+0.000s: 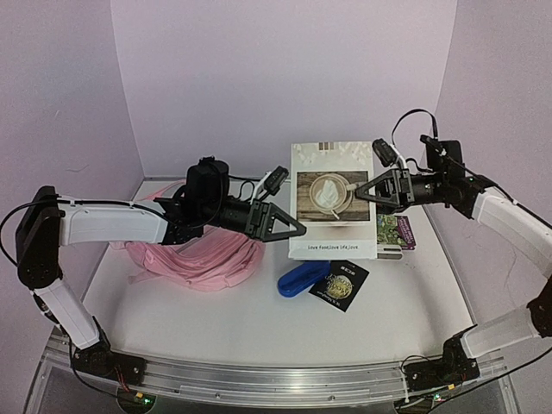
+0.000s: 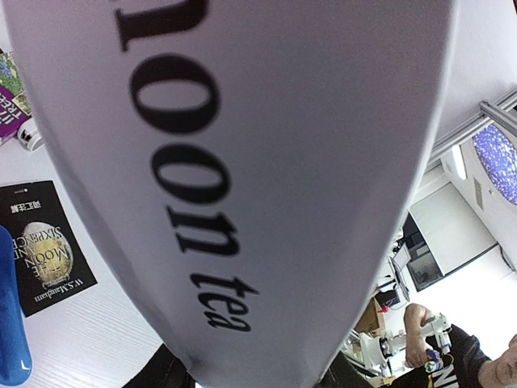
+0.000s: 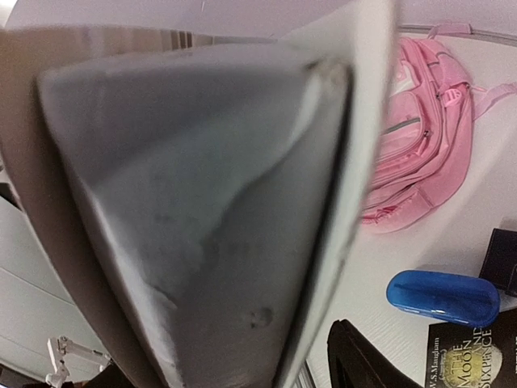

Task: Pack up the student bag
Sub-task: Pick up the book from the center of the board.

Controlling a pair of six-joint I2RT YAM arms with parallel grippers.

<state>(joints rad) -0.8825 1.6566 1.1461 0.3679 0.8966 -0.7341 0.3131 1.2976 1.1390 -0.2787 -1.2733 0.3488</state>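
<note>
The pink student bag (image 1: 205,257) lies slumped on the table at the left, under my left arm. It also shows in the right wrist view (image 3: 416,145). A large white book (image 1: 335,200) with a coffee picture on its cover hangs above the table between both grippers. My left gripper (image 1: 291,229) is shut on its lower left edge. My right gripper (image 1: 360,196) is shut on its right side. The white cover with black lettering (image 2: 242,162) fills the left wrist view. The book's pages (image 3: 202,210) fill the right wrist view.
A blue case (image 1: 302,278) and a black paperback (image 1: 339,285) lie on the table in front of the held book. A purple book (image 1: 397,231) lies at the right, partly under it. Purple walls close in at the back and sides.
</note>
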